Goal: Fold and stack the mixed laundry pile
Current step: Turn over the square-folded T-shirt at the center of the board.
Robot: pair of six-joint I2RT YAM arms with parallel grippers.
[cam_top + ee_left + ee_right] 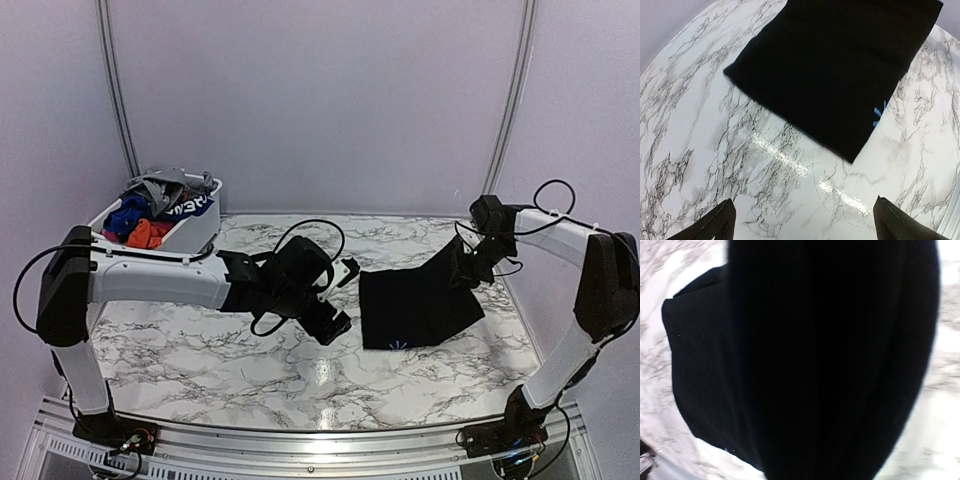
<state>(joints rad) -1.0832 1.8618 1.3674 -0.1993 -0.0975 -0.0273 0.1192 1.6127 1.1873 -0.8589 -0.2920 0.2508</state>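
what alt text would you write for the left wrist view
A folded black garment with a small blue mark lies flat on a white marble table. The open left tool hangs over bare marble, apart from it.

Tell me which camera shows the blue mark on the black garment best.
Left wrist: the blue mark is largest and clearest there, near a corner of the black garment. Top external shows it only as a tiny speck. Right wrist shows mostly dark, blurred cloth, with at most a faint dot.
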